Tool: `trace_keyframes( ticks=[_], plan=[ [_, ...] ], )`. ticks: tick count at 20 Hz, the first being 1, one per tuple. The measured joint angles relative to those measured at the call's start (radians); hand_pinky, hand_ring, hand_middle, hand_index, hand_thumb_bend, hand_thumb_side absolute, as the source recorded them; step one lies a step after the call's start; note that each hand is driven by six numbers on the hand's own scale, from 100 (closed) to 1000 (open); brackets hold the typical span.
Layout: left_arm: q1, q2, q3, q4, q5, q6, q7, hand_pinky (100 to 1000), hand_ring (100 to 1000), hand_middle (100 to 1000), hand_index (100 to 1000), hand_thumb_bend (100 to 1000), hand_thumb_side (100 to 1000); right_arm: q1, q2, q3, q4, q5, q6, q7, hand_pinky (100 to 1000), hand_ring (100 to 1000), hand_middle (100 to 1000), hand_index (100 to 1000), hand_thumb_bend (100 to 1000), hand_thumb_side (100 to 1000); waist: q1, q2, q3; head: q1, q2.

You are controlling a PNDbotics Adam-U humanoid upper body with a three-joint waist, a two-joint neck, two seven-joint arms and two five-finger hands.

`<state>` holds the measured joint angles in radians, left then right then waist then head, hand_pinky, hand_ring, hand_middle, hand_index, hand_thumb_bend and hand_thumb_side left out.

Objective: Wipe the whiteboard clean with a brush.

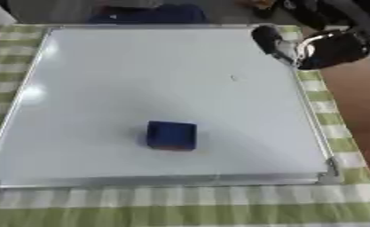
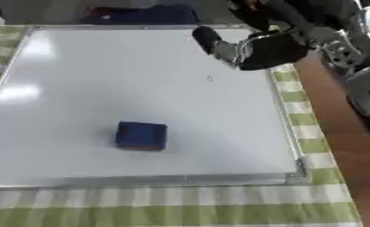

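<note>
I am seeing the blue brush (image 1: pixel 171 135) lying on the whiteboard (image 1: pixel 102 80), toward its near edge; my right hand (image 2: pixel 253 49) is hovering at the far right corner; I cannot tell its fingers' state.

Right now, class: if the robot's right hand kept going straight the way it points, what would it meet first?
Probably the bare whiteboard: the right hand points left across its far part. The blue brush lies nearer, off that line.
</note>
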<state>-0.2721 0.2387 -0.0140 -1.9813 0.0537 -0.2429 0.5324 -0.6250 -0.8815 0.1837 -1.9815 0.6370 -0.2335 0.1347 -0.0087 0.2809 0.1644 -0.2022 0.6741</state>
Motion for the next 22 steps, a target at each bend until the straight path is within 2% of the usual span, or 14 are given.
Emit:
trace_keyframes(
  ticks=[4,12,16,22],
  plan=[
    [0.0,0.0,-0.001,0.0,0.003,0.0,-0.004,604,779,762,626,269,1000,-0.044,0.038,0.075,-0.001,0.035,0.004,0.049,789,813,754,100,464,837,-0.005,0.002,-0.003,-0.002,0.0],
    [0.0,0.0,-0.001,0.0,0.006,0.0,-0.007,604,780,763,626,267,1000,-0.097,0.126,0.239,0.026,0.077,0.086,0.161,780,820,769,100,565,783,-0.006,0.002,-0.004,0.001,0.0],
    [0.0,0.0,-0.003,0.0,0.008,0.001,-0.008,604,780,764,626,266,1000,-0.1,0.164,0.28,0.06,0.084,0.094,0.22,777,821,768,100,568,724,-0.006,0.003,-0.004,0.006,0.0],
    [0.0,0.0,-0.006,0.0,0.008,0.001,-0.008,604,781,765,626,265,1000,-0.112,0.222,0.305,0.114,0.093,0.104,0.307,775,829,758,100,544,671,-0.007,0.007,-0.004,0.007,0.0]
  ],
)
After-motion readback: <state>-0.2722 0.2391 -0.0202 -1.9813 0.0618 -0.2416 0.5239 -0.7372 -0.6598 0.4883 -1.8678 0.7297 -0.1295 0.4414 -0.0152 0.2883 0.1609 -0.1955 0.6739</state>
